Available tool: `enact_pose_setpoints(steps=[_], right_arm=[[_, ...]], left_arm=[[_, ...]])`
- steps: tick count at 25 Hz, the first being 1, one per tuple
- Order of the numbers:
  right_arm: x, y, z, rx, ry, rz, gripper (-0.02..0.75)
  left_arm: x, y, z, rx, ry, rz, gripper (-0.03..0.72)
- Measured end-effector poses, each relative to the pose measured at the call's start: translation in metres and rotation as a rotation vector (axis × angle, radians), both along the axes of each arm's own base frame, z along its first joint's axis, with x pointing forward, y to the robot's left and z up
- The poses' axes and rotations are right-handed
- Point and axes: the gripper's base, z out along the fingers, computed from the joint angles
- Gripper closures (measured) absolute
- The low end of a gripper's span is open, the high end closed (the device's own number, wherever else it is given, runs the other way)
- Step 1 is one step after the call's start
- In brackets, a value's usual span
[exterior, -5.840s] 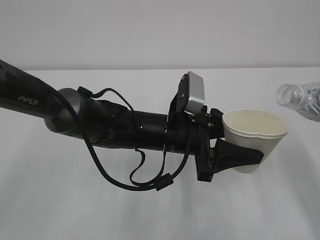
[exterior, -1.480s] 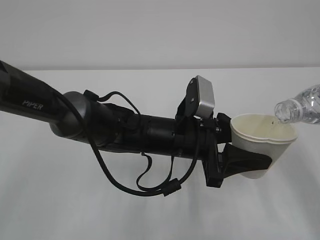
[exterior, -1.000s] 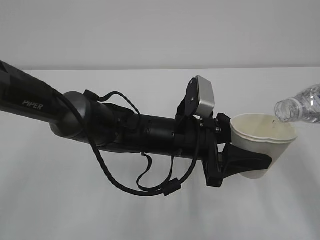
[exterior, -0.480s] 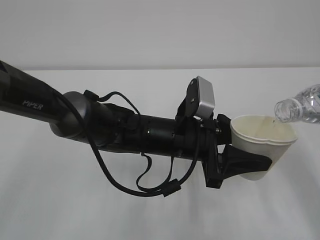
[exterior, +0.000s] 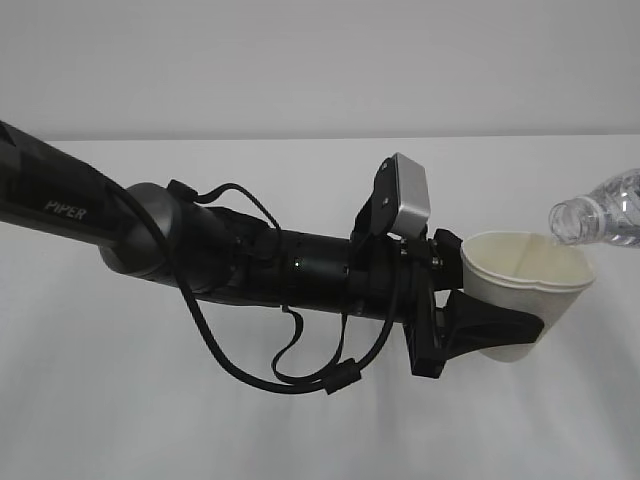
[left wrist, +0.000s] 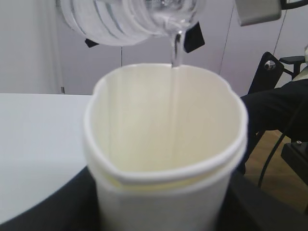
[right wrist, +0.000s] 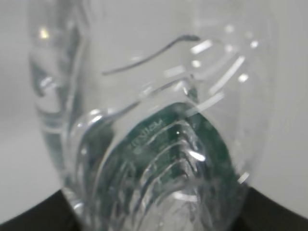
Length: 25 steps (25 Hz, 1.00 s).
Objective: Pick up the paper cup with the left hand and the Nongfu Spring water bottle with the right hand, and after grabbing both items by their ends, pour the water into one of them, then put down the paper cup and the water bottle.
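My left gripper (exterior: pixel 505 322) is shut on the cream-white paper cup (exterior: pixel 522 283) and holds it upright above the table, one black finger (exterior: pixel 490 320) across its near wall. The clear ribbed Nongfu Spring water bottle (exterior: pixel 603 215) comes in from the right edge, tilted, its open mouth over the cup's far rim. In the left wrist view a thin stream of water (left wrist: pixel 176 48) falls from the bottle (left wrist: pixel 130 19) into the cup (left wrist: pixel 166 163). The right wrist view is filled by the bottle (right wrist: pixel 159 144), its green label showing through, with my right gripper (right wrist: pixel 154 224) shut on its end.
The white table (exterior: pixel 150 420) lies below, with a pale wall behind it. The grey camera box (exterior: pixel 410 205) and looping cables (exterior: pixel 290 375) ride on the left arm. Beyond the table's edge stand a black chair (left wrist: pixel 269 96) and wooden floor.
Since the oldest frame the cup has moved right, under the bottle's mouth, and the bottle has tipped further down. Over the last second nothing has visibly moved.
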Motion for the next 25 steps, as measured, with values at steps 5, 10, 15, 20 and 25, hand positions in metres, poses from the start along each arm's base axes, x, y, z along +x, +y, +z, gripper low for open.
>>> enact_pose_setpoints(steps=[5, 10, 15, 20, 25], right_arm=[[0.0, 0.0, 0.0, 0.0, 0.0, 0.0, 0.346], [0.0, -0.0001, 0.0, 0.0, 0.0, -0.001, 0.346], [0.0001, -0.0008, 0.0002, -0.004, -0.002, -0.008, 0.346], [0.0001, -0.0016, 0.0004, -0.007, -0.005, -0.015, 0.346], [0.0002, -0.0017, 0.0005, -0.008, -0.005, -0.017, 0.346]], left_arm=[[0.0, 0.0, 0.0, 0.0, 0.0, 0.0, 0.267], [0.0, 0.0, 0.0, 0.0, 0.0, 0.0, 0.267], [0.0, 0.0, 0.0, 0.0, 0.0, 0.0, 0.267], [0.0, 0.0, 0.0, 0.0, 0.0, 0.0, 0.267], [0.0, 0.0, 0.0, 0.0, 0.0, 0.0, 0.267]])
